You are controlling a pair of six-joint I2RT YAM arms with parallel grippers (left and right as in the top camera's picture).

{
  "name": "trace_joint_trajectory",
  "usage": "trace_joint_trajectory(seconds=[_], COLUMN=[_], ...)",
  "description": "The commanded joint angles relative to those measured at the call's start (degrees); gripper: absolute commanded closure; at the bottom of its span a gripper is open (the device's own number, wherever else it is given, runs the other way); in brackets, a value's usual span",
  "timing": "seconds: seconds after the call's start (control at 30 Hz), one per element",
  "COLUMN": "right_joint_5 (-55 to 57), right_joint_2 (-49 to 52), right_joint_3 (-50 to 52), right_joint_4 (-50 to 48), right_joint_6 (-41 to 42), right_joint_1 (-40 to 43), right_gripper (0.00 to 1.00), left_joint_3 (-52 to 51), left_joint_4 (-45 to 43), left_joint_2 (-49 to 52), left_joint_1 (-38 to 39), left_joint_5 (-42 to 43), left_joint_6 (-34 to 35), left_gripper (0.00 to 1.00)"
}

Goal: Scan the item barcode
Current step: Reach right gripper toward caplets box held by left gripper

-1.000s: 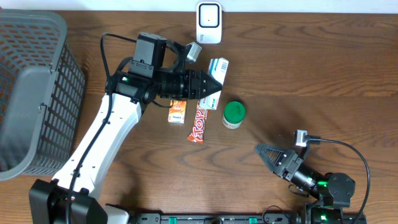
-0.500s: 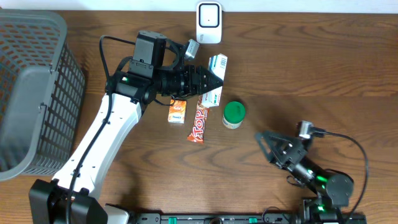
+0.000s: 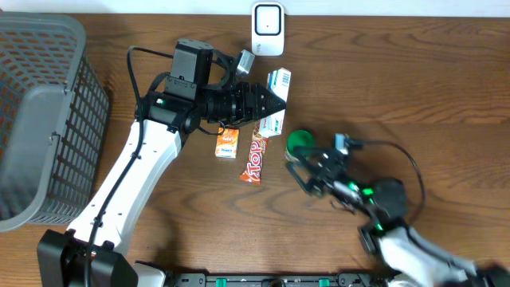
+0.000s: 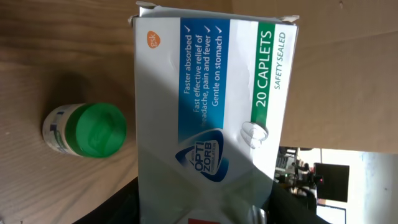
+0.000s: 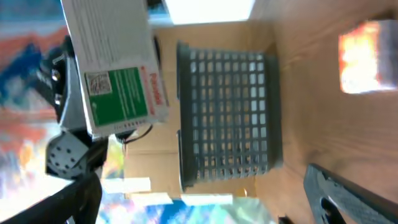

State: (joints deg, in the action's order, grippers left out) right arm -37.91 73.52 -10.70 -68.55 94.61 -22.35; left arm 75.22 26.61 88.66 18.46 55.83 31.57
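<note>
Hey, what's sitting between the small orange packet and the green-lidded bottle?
A red candy bar lies between the orange packet and the green-lidded bottle, seen in the overhead view.

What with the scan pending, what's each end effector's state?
Left end effector: closed on the caplet box.
Right end effector: open, holding nothing.

Grey basket point(image 3: 56, 48), green-lidded bottle point(image 4: 87, 129), candy bar point(image 3: 253, 159)

Your left arm point(image 3: 127, 179) has a white shell, black joints and a black tapered left gripper point(image 3: 280, 104) (a black cable point(image 3: 131, 60) loops beside it); your right arm point(image 3: 381, 195) also has a white shell and black joints, with green lights.
</note>
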Motion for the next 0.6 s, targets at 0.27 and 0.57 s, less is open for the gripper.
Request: trace_joint_trajectory(seconds=[0.27, 0.57], right_joint_5=[-1.9, 0.8], right_joint_2=[10.1, 10.1], right_joint_3=[-7.6, -7.6], right_joint_4=[-8.8, -9.2], right_joint_6=[-9.7, -4.0], right_joint_1=[0.1, -0.3], right_gripper=[0.01, 0.02], left_joint_3=[0.0, 0.0], left_joint_4=[-0.4, -0.6], left_joint_2=[-0.3, -0.3], left_joint_1=[0.1, 0.1], left_joint_5=[1.2, 1.1], left_joint_6=[0.5, 0.5], left_gripper=[0.47, 0.47])
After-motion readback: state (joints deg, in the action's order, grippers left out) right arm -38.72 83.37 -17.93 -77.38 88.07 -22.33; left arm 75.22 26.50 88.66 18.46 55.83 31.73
